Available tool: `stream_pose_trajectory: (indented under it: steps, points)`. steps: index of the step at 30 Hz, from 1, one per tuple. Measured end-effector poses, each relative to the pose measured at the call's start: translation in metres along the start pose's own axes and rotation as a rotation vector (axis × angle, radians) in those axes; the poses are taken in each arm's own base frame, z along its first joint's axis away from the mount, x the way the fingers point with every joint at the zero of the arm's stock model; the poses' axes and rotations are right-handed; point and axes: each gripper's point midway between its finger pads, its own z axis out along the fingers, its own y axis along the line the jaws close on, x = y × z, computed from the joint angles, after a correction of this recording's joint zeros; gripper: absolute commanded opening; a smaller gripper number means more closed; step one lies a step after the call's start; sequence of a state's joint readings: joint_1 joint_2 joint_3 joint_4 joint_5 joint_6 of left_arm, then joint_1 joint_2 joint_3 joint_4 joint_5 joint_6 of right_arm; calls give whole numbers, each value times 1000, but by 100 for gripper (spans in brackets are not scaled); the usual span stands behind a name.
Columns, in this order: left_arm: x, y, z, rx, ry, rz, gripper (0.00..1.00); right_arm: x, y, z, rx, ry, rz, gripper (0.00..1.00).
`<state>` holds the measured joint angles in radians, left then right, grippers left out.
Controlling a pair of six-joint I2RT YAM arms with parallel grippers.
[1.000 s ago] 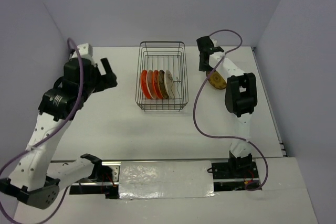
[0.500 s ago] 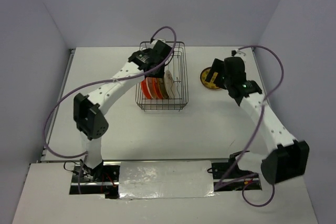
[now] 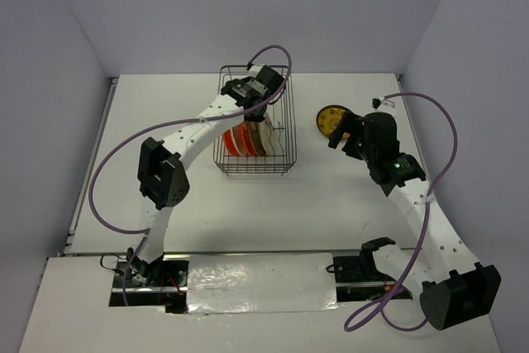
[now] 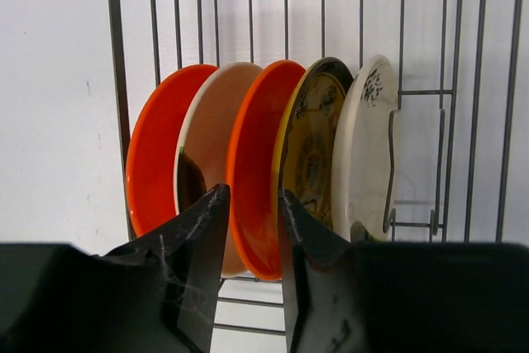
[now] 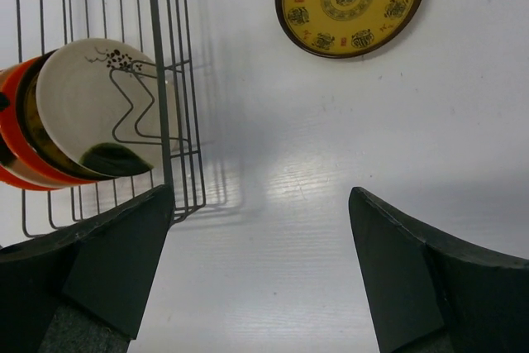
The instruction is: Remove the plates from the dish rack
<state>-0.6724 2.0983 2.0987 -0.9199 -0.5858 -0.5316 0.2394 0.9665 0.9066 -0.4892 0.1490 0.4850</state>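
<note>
The wire dish rack [image 3: 253, 173] holds several plates on edge. In the left wrist view they stand in a row: orange-red [image 4: 153, 155], cream [image 4: 211, 121], orange-red [image 4: 256, 163], yellow with dark pattern [image 4: 314, 146], and cream with dark blotches [image 4: 364, 146]. My left gripper [image 4: 252, 196] reaches down into the rack [image 4: 116, 80], its jaws narrowed on the lower rim of the middle orange-red plate. A yellow patterned plate [image 3: 332, 118] [image 5: 351, 2] lies flat on the table right of the rack. My right gripper [image 3: 343, 131] [image 5: 260, 194] hovers open and empty over bare table just in front of it.
The rack's right wall [image 5: 157, 80] stands close to my right gripper's left finger. The blotched cream plate [image 5: 99, 97] leans against a wire divider there. Grey walls enclose the white table on three sides. Purple cables loop over both arms.
My left arm swung from the far left over the rack and its jaws closed in around an orange-red plate. My right gripper opened and drew back from the yellow plate, which lies on the table.
</note>
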Motion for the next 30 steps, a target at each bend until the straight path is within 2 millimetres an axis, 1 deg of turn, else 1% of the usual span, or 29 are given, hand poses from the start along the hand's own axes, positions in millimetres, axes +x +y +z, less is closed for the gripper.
stream_pose_trajectory:
  steps: [1, 6, 9, 10, 11, 12, 14, 17, 20, 23, 24, 27, 29, 30]
  points:
    - [2, -1, 2, -6, 3, 5, 38, -1, 1, -2, -7, -3, -2, 94]
    - [20, -10, 24, -36, 40, 39, 34, -4, 3, -9, -27, -22, 0, 94]
    - [31, -15, 34, -59, 59, 54, 28, 0, 2, -9, -32, -15, -3, 93]
    - [32, -13, 35, -70, 58, 56, 20, 1, 2, -9, -33, -11, -3, 93]
    - [32, -12, 35, -78, 57, 54, 16, 2, 3, -9, -36, -8, -4, 93]
    - [30, -13, 35, -77, 50, 44, 10, 3, 3, -9, -38, -5, -4, 93]
    - [25, -14, 32, -74, 41, 36, 8, 5, 2, -9, -39, 0, -5, 93]
    - [23, -13, 27, -85, 37, 29, 6, 5, 2, -9, -40, 0, -5, 93]
    - [18, -11, 18, -93, 27, 35, 3, 4, 4, -11, -48, -4, -4, 94]
    - [4, -7, 4, -104, -1, 37, 0, 5, 5, -11, -59, 1, -3, 95]
    - [-3, -3, -2, -111, -16, 39, 0, 6, 6, -11, -64, 3, -3, 100]
    - [-26, 9, -24, -123, -73, 31, 0, 7, 12, -12, -93, 11, 0, 100]
    - [-41, 21, -46, -121, -116, 14, 0, 6, 21, -12, -138, 15, 7, 100]
    - [-48, 26, -57, -117, -138, 0, 0, 6, 30, -13, -186, 21, 12, 100]
